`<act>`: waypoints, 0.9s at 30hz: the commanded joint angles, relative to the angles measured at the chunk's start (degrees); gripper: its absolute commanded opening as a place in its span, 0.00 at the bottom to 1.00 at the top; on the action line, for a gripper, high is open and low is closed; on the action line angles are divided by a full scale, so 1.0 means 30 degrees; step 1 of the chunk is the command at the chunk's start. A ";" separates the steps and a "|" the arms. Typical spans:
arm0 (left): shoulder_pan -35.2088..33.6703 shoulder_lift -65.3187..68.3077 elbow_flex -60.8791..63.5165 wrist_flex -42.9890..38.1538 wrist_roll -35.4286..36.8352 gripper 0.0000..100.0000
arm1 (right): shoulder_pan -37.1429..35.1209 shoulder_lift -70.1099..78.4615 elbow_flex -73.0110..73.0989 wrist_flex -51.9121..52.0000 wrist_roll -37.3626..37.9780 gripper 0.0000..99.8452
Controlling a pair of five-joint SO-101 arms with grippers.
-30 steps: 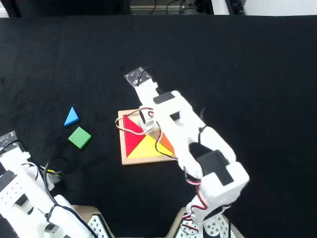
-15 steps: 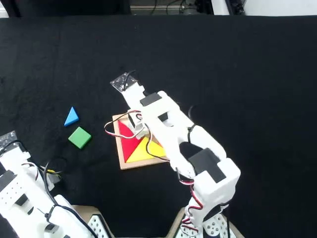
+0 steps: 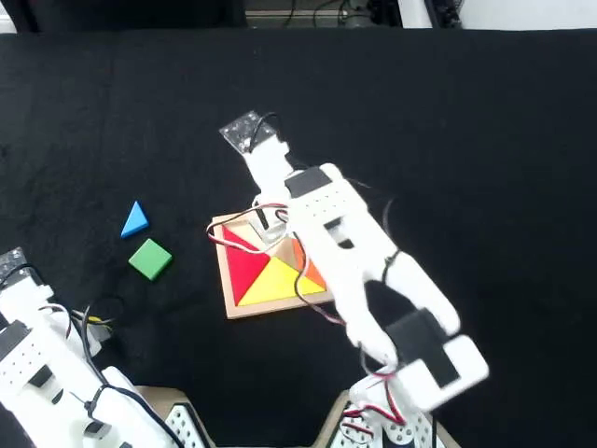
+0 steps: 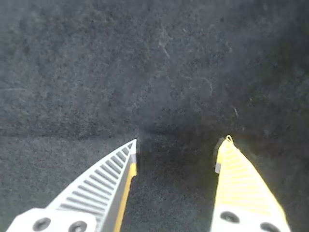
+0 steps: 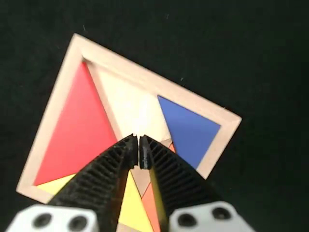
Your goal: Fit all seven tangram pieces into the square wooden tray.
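The square wooden tray [image 3: 229, 306] lies mid-table, and its rim [image 5: 145, 77] shows in the right wrist view. Inside it are a large red triangle [image 5: 77, 125], a blue triangle [image 5: 190, 128], a yellow piece [image 5: 128, 203] and an orange piece [image 5: 147, 208]; the far part of the tray floor [image 5: 128, 104] is bare. My right gripper [image 5: 139, 145] is shut, holds nothing, and hovers over the tray's middle [image 3: 270, 229]. A small blue triangle [image 3: 134, 220] and a green square [image 3: 150, 259] lie on the cloth left of the tray. My left gripper [image 4: 176, 145] is open over bare cloth at the near left [image 3: 14, 271].
Black cloth covers the whole table. The right arm [image 3: 373, 280] stretches from the near edge across the tray's right side and hides part of it. Both arm bases stand at the near edge.
The right arm rose a little, with only a slight shift across the table. The tray slid a little to the left and turned slightly. The left arm has kept still.
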 commanded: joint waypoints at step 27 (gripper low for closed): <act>-1.0681 -0.0147 0.0894 -0.4132 -0.3165 0.27 | -0.6974 1.0564 -1.6864 0.5568 -0.2608 0.14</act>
